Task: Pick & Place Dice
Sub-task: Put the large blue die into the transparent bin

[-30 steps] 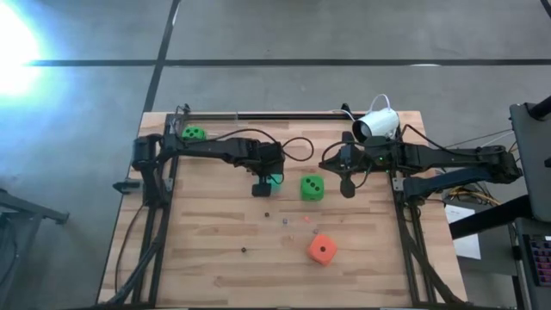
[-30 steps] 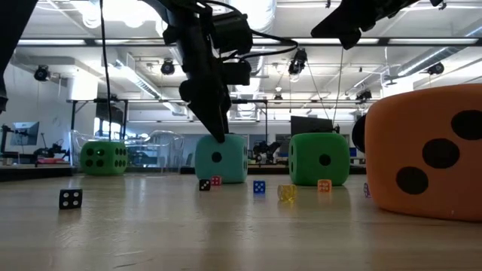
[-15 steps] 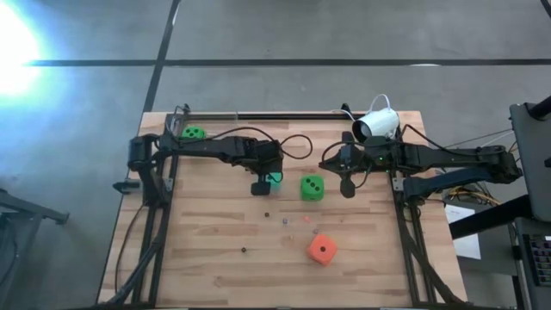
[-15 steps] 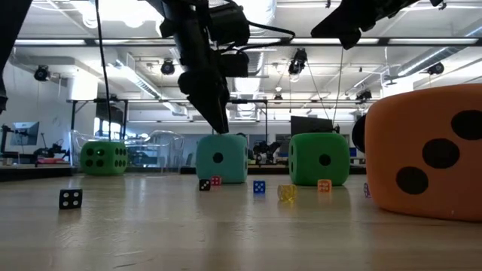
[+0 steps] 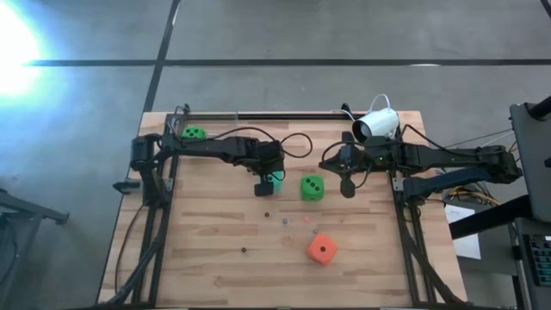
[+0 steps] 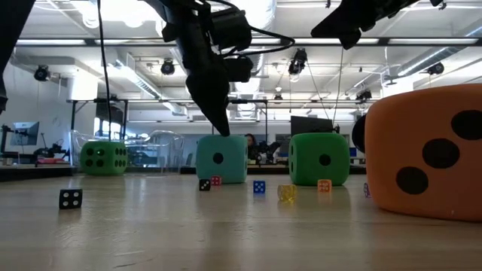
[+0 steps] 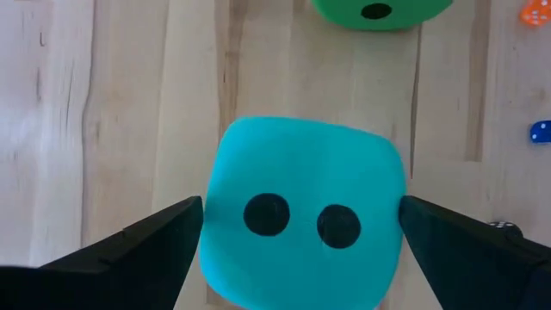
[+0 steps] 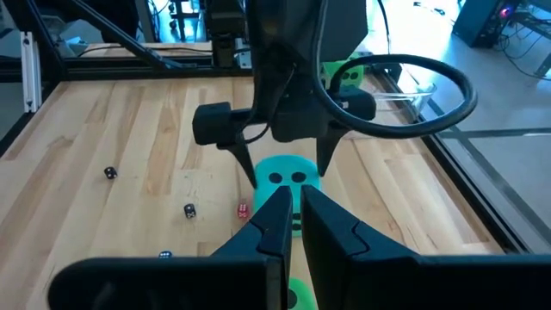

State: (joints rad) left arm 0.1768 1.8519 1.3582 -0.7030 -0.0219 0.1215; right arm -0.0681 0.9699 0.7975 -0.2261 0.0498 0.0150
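Note:
The teal die (image 7: 301, 215) rests flat on the wooden table near its middle, two pips up. My left gripper (image 5: 265, 186) is open over it, pointing steeply down, one finger (image 7: 155, 237) on each side and the tips about level with the die's top (image 6: 221, 138). A bright green die (image 5: 312, 187) sits just to its right, a second green die (image 5: 195, 133) at the far left corner, and an orange-red die (image 5: 322, 249) toward the near edge. My right gripper (image 5: 347, 188) hangs shut above the table, right of the middle green die.
Several tiny dice lie scattered near the table's middle (image 5: 284, 219) and toward the near side (image 6: 70, 198). A white bucket lies on its side at the far right. A metal rod (image 5: 258, 114) runs along the far edge. Bare wood lies at the near left.
My left gripper has rolled a little about its own pointing line above the teal die, staying open and in place. The dice have not moved.

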